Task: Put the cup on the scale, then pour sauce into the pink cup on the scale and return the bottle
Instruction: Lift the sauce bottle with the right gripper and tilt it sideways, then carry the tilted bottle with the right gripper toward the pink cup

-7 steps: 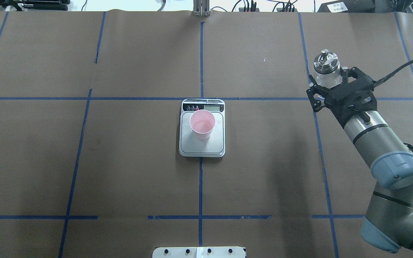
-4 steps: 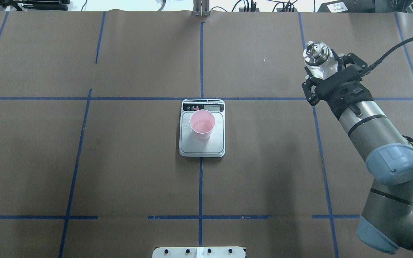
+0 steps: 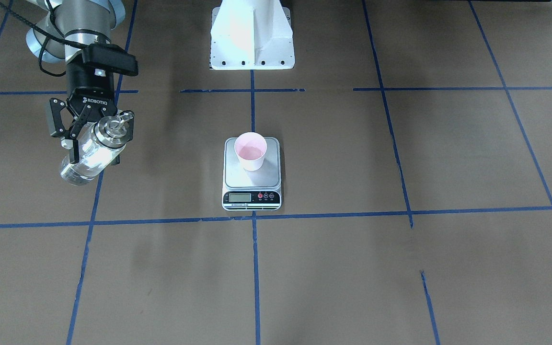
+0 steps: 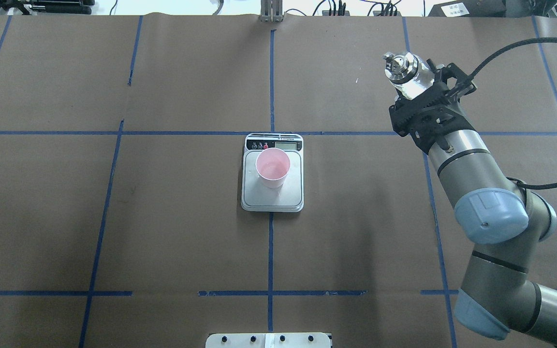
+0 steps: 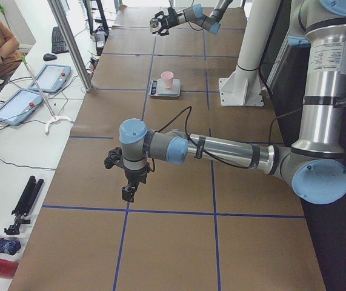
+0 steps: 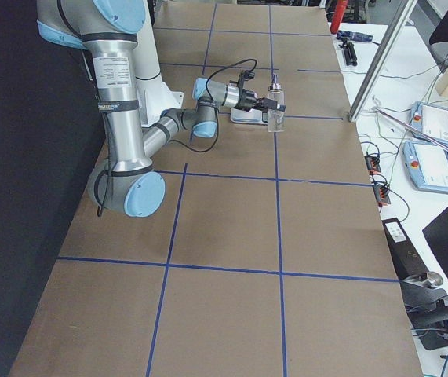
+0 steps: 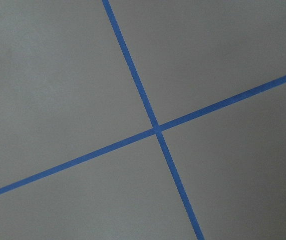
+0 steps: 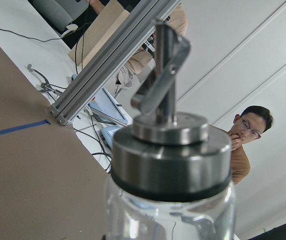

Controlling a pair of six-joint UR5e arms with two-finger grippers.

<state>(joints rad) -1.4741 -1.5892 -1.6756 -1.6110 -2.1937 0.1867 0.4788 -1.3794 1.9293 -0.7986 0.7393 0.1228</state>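
The cup (image 4: pixel 272 168) is pink, the scale (image 4: pixel 294 197) silver, the table (image 4: pixel 186 227) blue-lined brown.

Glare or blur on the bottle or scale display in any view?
Front-facing: bright highlights on the bottle glass in the right gripper; scale LCD too small to read; white robot base blown out. Right wrist: cap large in mid-frame, fairly sharp. Left wrist: only paper and tape, evenly lit.

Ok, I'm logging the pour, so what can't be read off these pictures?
- Scale display reading: too small in the front and overhead views.
- Fill level of the bottle: glare in the front view; the right gripper covers the glass from overhead; the right wrist view's bottom edge cuts it off.
- Left gripper: only in the left side view, open or shut unclear.
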